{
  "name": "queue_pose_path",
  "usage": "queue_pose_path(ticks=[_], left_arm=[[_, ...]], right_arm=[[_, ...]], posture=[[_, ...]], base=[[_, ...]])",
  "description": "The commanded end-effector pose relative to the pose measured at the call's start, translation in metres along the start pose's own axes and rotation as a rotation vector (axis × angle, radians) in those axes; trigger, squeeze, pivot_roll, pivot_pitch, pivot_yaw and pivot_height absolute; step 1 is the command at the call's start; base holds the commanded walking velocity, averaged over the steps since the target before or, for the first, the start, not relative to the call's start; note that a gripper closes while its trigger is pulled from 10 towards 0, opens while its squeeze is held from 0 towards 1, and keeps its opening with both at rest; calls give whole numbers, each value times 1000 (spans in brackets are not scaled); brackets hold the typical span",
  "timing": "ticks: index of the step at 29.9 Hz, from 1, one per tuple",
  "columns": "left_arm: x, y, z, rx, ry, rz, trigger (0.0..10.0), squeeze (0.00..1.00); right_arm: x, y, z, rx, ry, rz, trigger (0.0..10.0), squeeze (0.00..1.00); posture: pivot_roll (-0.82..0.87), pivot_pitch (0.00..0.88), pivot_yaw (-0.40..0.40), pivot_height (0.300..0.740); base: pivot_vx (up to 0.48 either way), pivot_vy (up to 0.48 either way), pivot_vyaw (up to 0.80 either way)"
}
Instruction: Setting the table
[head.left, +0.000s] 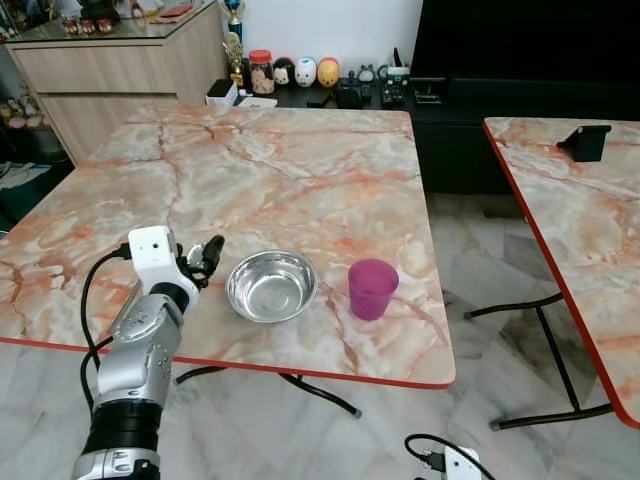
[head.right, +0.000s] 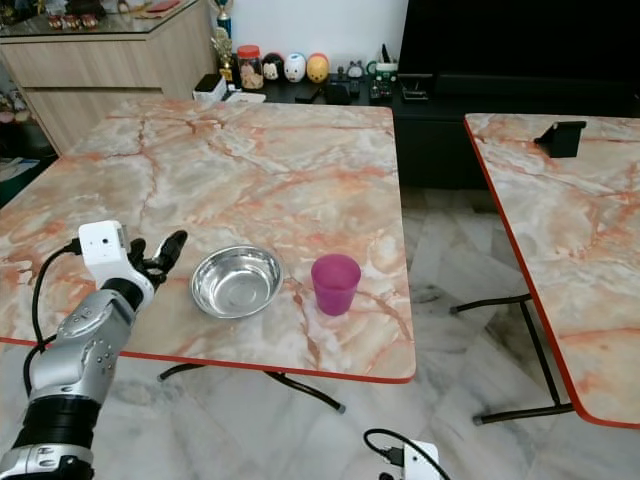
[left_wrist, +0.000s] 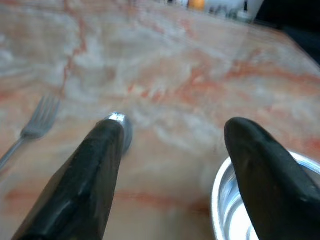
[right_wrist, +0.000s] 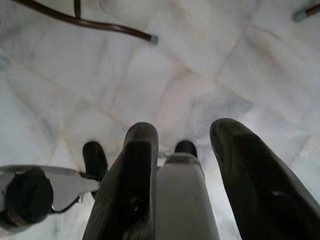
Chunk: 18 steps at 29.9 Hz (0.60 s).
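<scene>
The left gripper (left_wrist: 170, 150) hovers low over the marble table (head.left: 300, 170), fingers spread and empty — the steel bowl (head.left: 271, 286) just beside it, a fork (left_wrist: 32, 127) on its other side, the purple cup (head.left: 372, 288) beyond the bowl — while the right gripper (right_wrist: 185, 170) hangs idle, fingers apart.

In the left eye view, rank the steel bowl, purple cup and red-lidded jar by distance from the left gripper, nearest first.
1. Steel bowl, just right of the left gripper.
2. Purple cup, right of the bowl.
3. Red-lidded jar, on the dark cabinet beyond the table.
</scene>
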<state>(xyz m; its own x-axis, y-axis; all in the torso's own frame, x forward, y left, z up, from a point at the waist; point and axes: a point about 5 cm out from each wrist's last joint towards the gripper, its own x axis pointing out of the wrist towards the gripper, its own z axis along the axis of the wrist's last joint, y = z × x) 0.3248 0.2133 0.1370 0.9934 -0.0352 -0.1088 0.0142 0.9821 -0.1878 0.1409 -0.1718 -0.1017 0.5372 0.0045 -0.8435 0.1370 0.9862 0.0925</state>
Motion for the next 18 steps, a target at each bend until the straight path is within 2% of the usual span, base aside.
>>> queue_pose_path(ticks=[1, 5, 6, 8, 13, 14, 15, 16, 18], left_arm=[[-4, 3, -1, -12, 46, -6, 10000, 1000], [-3, 1, -5, -59, 99, -13, 10000, 1000], [-2, 1, -6, -91, 108, -4, 10000, 31], [-2, 0, -7, -128, 138, -15, 10000, 0], [-4, -7, -13, -143, 195, -97, 10000, 0], [-5, -10, -14, -149, 211, -127, 10000, 635], [-6, -12, -14, -151, 219, -134, 10000, 635], [-6, -13, -14, -144, 227, -141, 10000, 1000], [-6, -17, -15, -136, 249, -155, 10000, 1000]], right_arm=[[-1, 1, -5, -6, 23, -1, 10000, 0], [-2, -1, -9, -6, 29, 1, 10000, 0], [-2, -1, -9, -5, 29, 3, 10000, 0], [-2, -1, -9, -1, 29, 8, 10000, 0], [-2, 0, -10, 4, 29, 13, 10000, 0], [-2, 2, -11, 3, 29, 16, 10000, 0], [-2, 3, -11, 2, 29, 17, 10000, 0], [-2, 5, -11, 0, 30, 19, 10000, 0], [-1, 11, -10, -1, 29, 26, 10000, 0]], posture=[[22, 0, 20, 740], [26, 0, 28, 740], [26, 0, 31, 740], [26, 0, 38, 740], [23, 0, 47, 740], [22, 0, 50, 740], [22, 0, 50, 740], [22, 0, 54, 740], [22, 0, 57, 740]], base=[[0, 0, 0], [0, 0, 0], [0, 0, 0], [0, 0, 0], [0, 0, 0], [0, 0, 0], [0, 0, 0], [0, 0, 0], [0, 0, 0]])
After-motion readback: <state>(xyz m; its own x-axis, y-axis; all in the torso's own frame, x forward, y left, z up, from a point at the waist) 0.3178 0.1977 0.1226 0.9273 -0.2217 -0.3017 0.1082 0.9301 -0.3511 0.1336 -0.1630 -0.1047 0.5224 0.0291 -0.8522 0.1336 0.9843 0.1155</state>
